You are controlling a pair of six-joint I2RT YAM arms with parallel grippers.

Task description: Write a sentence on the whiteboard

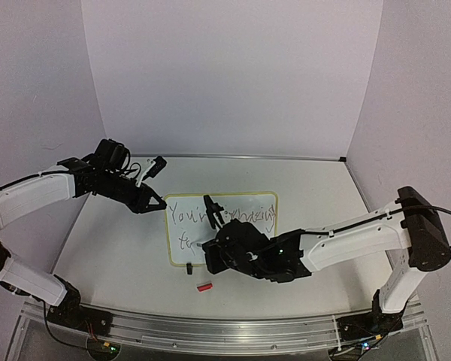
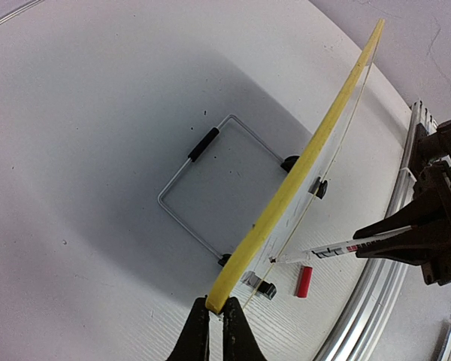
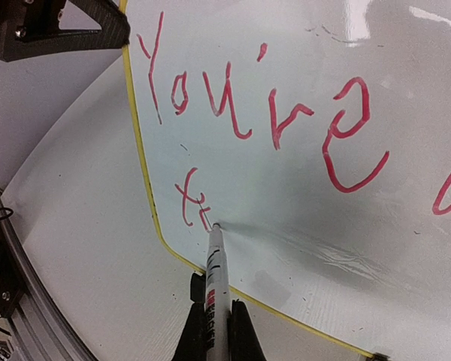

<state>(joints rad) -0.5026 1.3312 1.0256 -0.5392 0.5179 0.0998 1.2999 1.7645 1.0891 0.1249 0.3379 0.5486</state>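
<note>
- Your whiteboard (image 1: pixel 188 226) stands propped on its long lower edge mid-table (image 1: pixel 113 256), writing face toward the arm bases.
- Left wrist view: whiteboard (image 2: pixel 301 165) is seen edge-on, with the yellow frame running diagonally. The wire stand (image 2: pixel 204 144) lies flat on the table behind it, joined at the board's base.
- The left gripper (image 1: pixel 162 204) is at the board's upper left corner. Its jaws are pressed onto the yellow frame there (image 2: pixel 216 312), one finger on each face.
- The right gripper (image 1: pixel 213 218) sits in front of the board face, low and left of centre. Its jaws pinch the marker (image 3: pixel 214 271) by the barrel (image 3: pixel 213 316).
- The marker tip touches the board at the start of the second line, near the lower left corner.
- The sentence (image 3: pixel 225 105) is in red strokes. You can read "You're" clearly on the top line, then the start of an "a".
- In the top view the top line runs on to "amazing" (image 1: pixel 244 213), partly hidden by the right gripper.
- The second line holds only a "t" and the start of another letter, right at the tip. You can't read that other letter for certain.
- A red cap (image 1: pixel 204 286) lies on the table just in front of the board's lower edge, apart from it.
- A black clip foot (image 2: pixel 267 289) sits on the lower edge, beside the cap (image 2: pixel 304 280).
- The left gripper also shows in the right wrist view, off the board's upper left corner (image 3: pixel 98 26).
</note>
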